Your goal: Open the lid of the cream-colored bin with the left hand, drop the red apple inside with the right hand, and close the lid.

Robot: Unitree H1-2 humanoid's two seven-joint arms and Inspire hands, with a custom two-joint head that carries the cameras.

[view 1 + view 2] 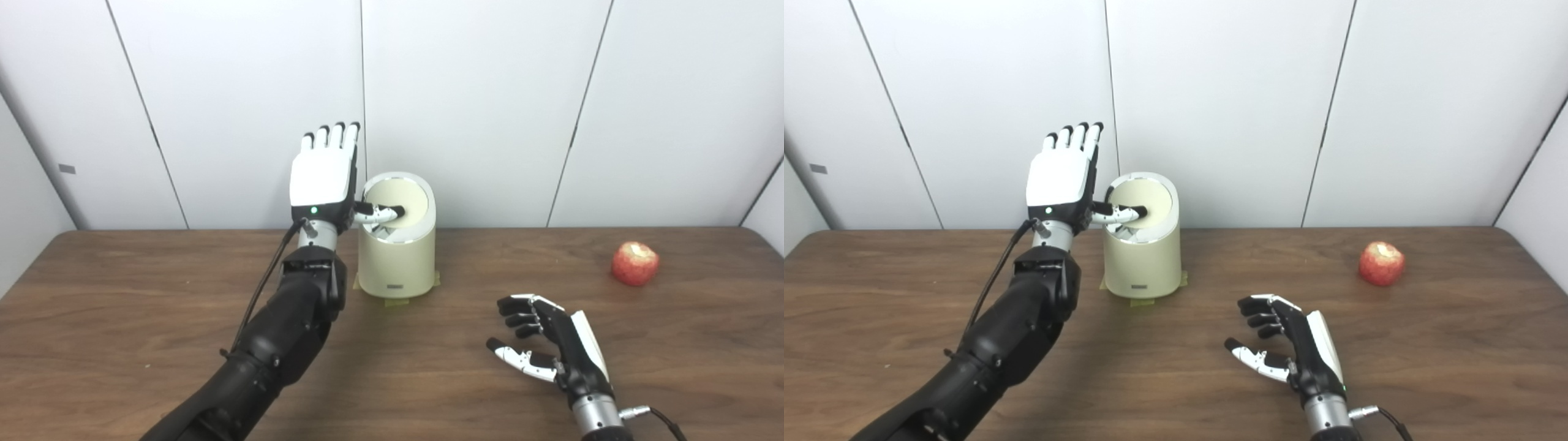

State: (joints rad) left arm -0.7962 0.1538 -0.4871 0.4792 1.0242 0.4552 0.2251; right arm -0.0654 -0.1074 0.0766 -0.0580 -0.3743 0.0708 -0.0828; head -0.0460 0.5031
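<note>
The left robot hand [323, 179] stands upright beside the cream bin [397, 254], fingers straight and apart, its thumb [381, 213] pressing on the tilted lid [399, 205]. Further right, the right robot hand [554, 343] hovers low over the table [429, 367], loosely spread and empty, and the red apple [635, 263] sits well apart near the far right edge

— Where does the bin [398, 254] stand?
— On the table [122, 318], near its back edge, left of centre; the left hand [324, 177] is raised just beside the bin's left side, thumb lying on the lid [401, 205].
— And the apple [635, 263]?
— Toward the back right corner, well apart from the bin. The right hand [551, 346] rests nearer the front edge, between them.
</note>
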